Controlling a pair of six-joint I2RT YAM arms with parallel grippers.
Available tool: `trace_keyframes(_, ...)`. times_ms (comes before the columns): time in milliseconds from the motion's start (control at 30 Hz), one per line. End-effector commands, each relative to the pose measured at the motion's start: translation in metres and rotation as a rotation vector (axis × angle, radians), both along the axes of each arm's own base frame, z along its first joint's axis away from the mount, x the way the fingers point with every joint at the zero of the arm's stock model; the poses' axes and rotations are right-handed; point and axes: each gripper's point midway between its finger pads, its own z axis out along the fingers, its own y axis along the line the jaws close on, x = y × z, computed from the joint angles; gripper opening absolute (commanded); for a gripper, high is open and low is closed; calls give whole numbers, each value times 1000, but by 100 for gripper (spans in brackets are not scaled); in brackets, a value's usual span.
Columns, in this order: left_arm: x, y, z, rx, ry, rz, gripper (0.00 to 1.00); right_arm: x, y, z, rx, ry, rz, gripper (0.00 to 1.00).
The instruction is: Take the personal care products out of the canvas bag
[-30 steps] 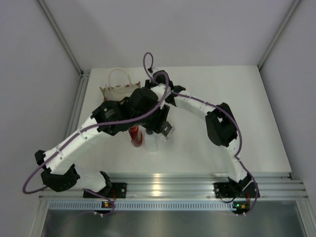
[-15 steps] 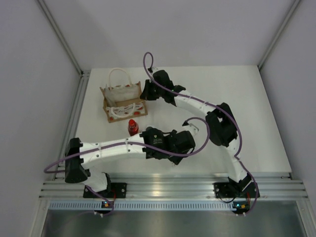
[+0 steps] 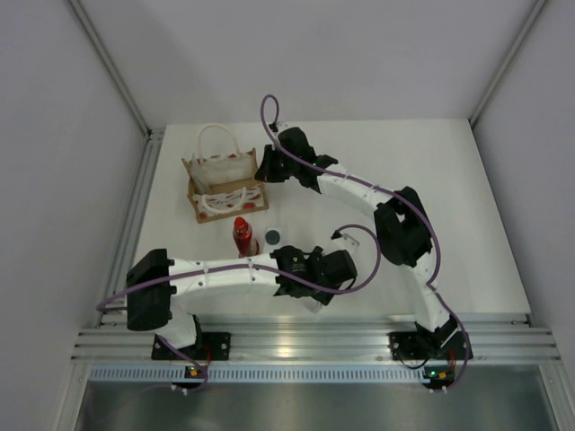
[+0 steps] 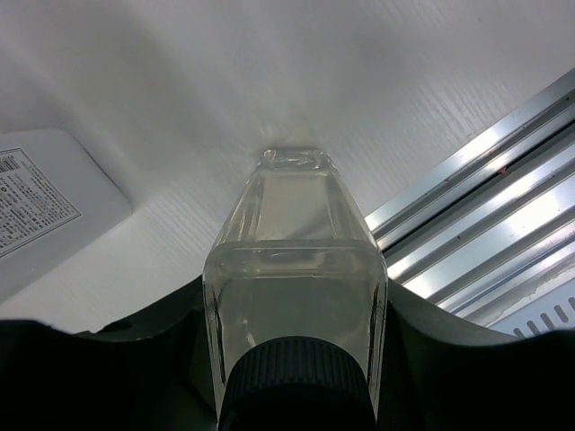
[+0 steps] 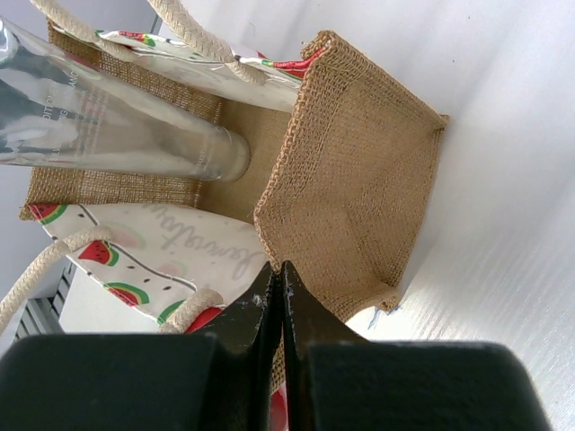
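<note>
Your left tool (image 4: 295, 310) is clamped around a clear bottle (image 4: 292, 251) just below its dark cap. The bottle's base touches the tabletop (image 3: 431, 197) close to the near edge, about midway along it, beside the metal rail (image 4: 485, 242). Your right tool (image 5: 277, 269) has its fingers pinched together on the rim of the bag (image 3: 226, 190) at its burlap end wall. The bag stands toward the far left corner, and a clear tube (image 5: 117, 126) leans inside it. A red bottle (image 3: 243, 235) and a dark-capped bottle (image 3: 272, 237) stand just beside each other on the tabletop, between the bag and the near edge.
</note>
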Motion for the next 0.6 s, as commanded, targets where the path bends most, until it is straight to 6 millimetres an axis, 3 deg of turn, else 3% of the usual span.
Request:
trace_keyframes(0, 8, -25, 16, -132, -29, 31, 7, 2, -5, 23, 1, -24, 1, 0)
trace_keyframes(33, 8, -24, 12, -123, -24, 34, 10, 2, -5, 22, 0, -23, 0, 0)
trace_keyframes(167, 8, -23, 9, -115, -23, 37, 52, -1, -2, 24, 4, -25, 4, 0)
trace_keyframes(267, 11, -20, 15, -125, -41, 49, 67, -2, -1, 23, 2, -25, 5, 0)
trace_keyframes(400, 16, -14, 31, -154, -72, 56, 84, 0, -1, 22, 1, -24, 4, 0)
trace_keyframes(567, 19, -10, 53, -198, -101, 49, 88, 0, -1, 21, -1, -24, 5, 0)
